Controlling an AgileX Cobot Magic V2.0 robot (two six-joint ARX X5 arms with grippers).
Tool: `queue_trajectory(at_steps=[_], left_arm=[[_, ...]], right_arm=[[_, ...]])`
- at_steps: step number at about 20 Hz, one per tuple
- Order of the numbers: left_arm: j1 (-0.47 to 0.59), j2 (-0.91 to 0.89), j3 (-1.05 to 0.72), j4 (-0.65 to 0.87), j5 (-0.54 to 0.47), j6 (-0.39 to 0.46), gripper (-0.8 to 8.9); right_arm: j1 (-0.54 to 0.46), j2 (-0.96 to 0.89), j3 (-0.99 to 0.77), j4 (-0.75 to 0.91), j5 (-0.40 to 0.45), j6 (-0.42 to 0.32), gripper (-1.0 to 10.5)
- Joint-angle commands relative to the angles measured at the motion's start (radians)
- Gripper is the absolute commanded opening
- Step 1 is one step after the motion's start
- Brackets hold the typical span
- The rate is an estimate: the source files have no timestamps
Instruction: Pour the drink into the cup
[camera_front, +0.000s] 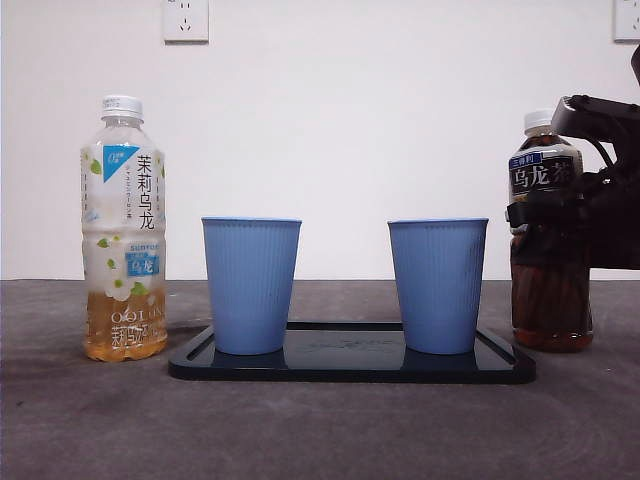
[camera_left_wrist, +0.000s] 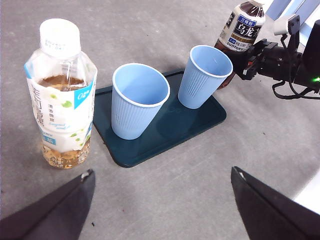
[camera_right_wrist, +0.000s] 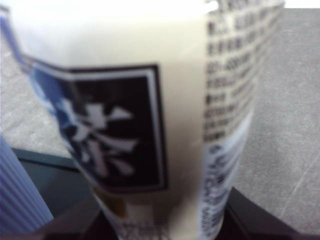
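Observation:
A dark oolong tea bottle with a white cap stands on the table at the right, just beside the tray. My right gripper is opening around its label; the bottle fills the right wrist view. Two empty blue ribbed cups stand upright on a dark tray. The left wrist view shows the same cups, the dark bottle and the right gripper. My left gripper is open and empty, high above the table's near side.
A pale jasmine oolong bottle, capped and about three-quarters full, stands left of the tray; it also shows in the left wrist view. A white wall with sockets is behind. The tabletop is grey.

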Motion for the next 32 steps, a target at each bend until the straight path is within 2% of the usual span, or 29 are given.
queue_trajectory(at_steps=[1, 9, 15, 21, 23, 29, 32], left_arm=[[-0.003, 0.004, 0.021, 0.012, -0.002, 0.016, 4.39], [-0.003, 0.004, 0.021, 0.011, -0.002, 0.016, 4.39], [-0.003, 0.004, 0.021, 0.011, -0.002, 0.017, 4.39], [-0.003, 0.004, 0.021, 0.012, -0.013, 0.020, 4.47], [-0.003, 0.004, 0.021, 0.012, -0.052, 0.020, 5.05], [-0.003, 0.006, 0.021, 0.027, -0.113, 0.027, 5.11], [-0.003, 0.019, 0.004, 0.087, -0.114, 0.027, 6.03]], right_arm=[[0.003, 0.006, 0.021, 0.003, 0.001, -0.022, 2.6], [0.004, 0.005, 0.021, -0.015, 0.019, -0.020, 4.0], [0.005, -0.011, 0.021, -0.034, 0.019, -0.018, 4.2], [0.005, -0.098, 0.021, -0.132, 0.025, -0.018, 4.3], [0.005, -0.162, 0.021, -0.212, 0.026, -0.017, 4.3], [0.009, -0.420, 0.021, -0.546, 0.026, -0.001, 4.3], [0.033, -0.575, 0.021, -0.706, 0.026, 0.040, 4.3]])
